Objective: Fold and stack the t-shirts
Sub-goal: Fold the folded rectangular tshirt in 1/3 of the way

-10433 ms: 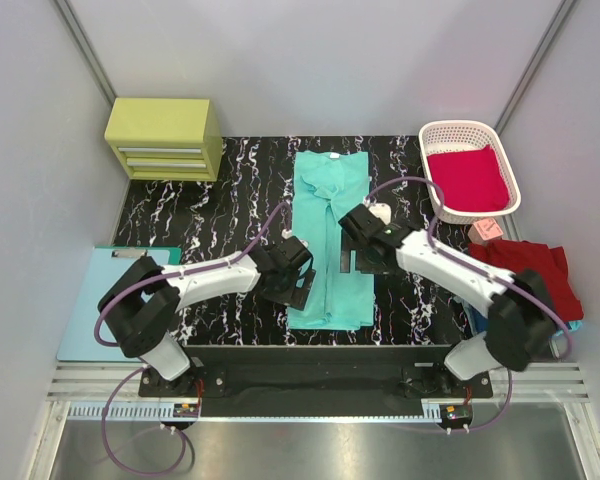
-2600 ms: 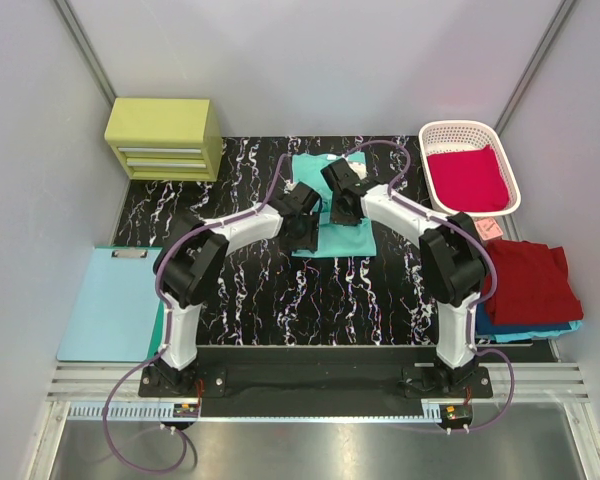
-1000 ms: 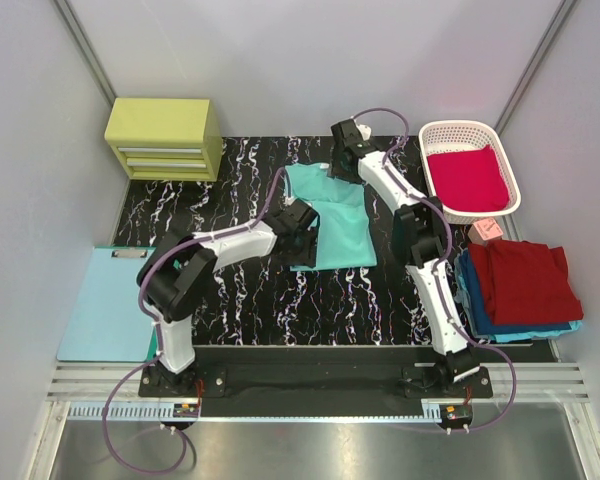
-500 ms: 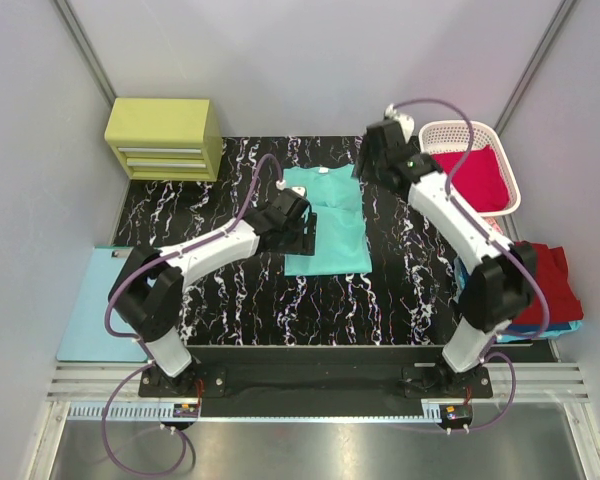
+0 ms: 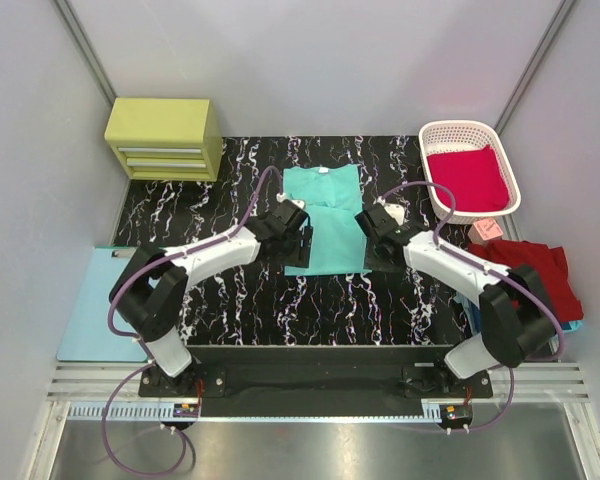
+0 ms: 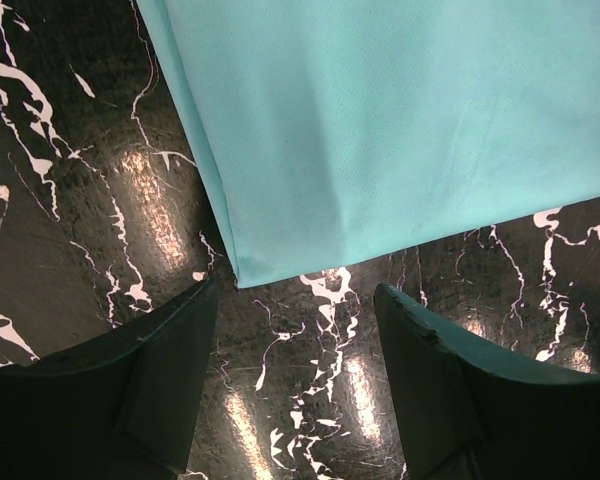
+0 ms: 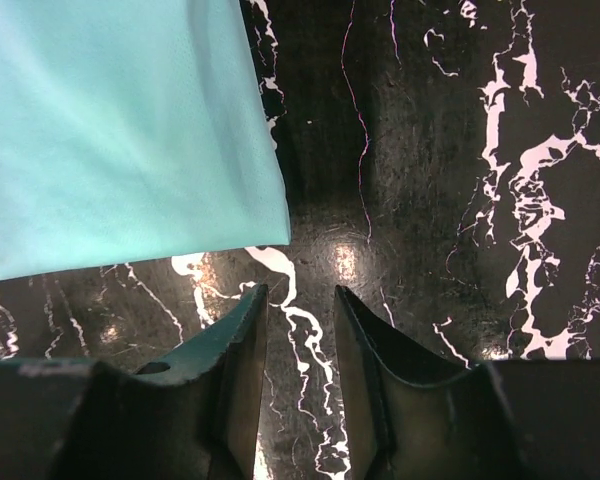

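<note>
1. Centrally on the black marbled worktop lies the mint-teal t-shirt, folded into a neat rectangle with its collar toward 12 o'clock.
2. At the shirt's 7 o'clock corner sits the left claw. Its fingers are spread wide with only bare worktop between them. The cloth corner lies just ahead of the gap, untouched.
3. At the 5 o'clock corner sits the right claw. Its fingers stand a narrow gap apart and clasp nothing. The shirt's corner lies just ahead of them, apart from both tips.
4. At 2 o'clock a white lattice basket holds one crimson shirt, which covers most of its floor.
5. At 4 o'clock, off the black surface, a dark red shirt tops a stack, with blue cloth showing at the edges beneath it.
6. At 10 o'clock stands a yellow-green drawer unit. Its drawers are shut and their contents hidden.
7. At 8 o'clock a pale blue clipboard lies flat beside the black surface.
8. Between the basket and the stack rests a small pink object, too small to identify.
</note>
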You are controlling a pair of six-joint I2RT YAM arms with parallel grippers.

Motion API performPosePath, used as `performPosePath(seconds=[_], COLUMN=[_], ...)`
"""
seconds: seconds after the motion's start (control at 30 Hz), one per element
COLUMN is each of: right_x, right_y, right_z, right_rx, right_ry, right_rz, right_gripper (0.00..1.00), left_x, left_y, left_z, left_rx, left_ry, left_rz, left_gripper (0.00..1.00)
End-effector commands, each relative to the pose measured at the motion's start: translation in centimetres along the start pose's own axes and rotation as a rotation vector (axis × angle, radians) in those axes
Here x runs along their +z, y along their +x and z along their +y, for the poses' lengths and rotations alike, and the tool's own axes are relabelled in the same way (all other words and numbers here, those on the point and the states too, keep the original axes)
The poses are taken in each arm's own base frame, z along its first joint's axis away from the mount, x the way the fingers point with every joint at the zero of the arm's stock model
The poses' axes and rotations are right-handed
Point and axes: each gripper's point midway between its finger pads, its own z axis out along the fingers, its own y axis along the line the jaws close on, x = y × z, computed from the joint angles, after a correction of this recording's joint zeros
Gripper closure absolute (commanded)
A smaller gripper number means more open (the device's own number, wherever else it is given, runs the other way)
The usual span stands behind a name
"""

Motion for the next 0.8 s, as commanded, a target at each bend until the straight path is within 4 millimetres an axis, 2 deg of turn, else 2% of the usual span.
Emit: performPosePath(seconds=[0.0,0.53,0.77], right_x=[-0.9,2.5,3.9], right_y=[-1.0,-0.3,0.7], right_z=[0.3,1.8,1.9], right_rx=[0.05,-0.008,-0.026], right_ry=[-0.023,-0.017,-0.016], right_rz=[-0.063,0.002,0.033], right_gripper=[0.6,0.57,0.57], left_x=[0.5,1.5,2.0], left_y=[0.2,1.1,1.7], left_z=[-0.3,0.1,0.3], left_rx=[0.008,-0.039,-0.051], left_ry=[0.008,-0.025,-0.036], left_rz=[-0.004,0.022,0.036], left_gripper=[0.32,0.33,0.34])
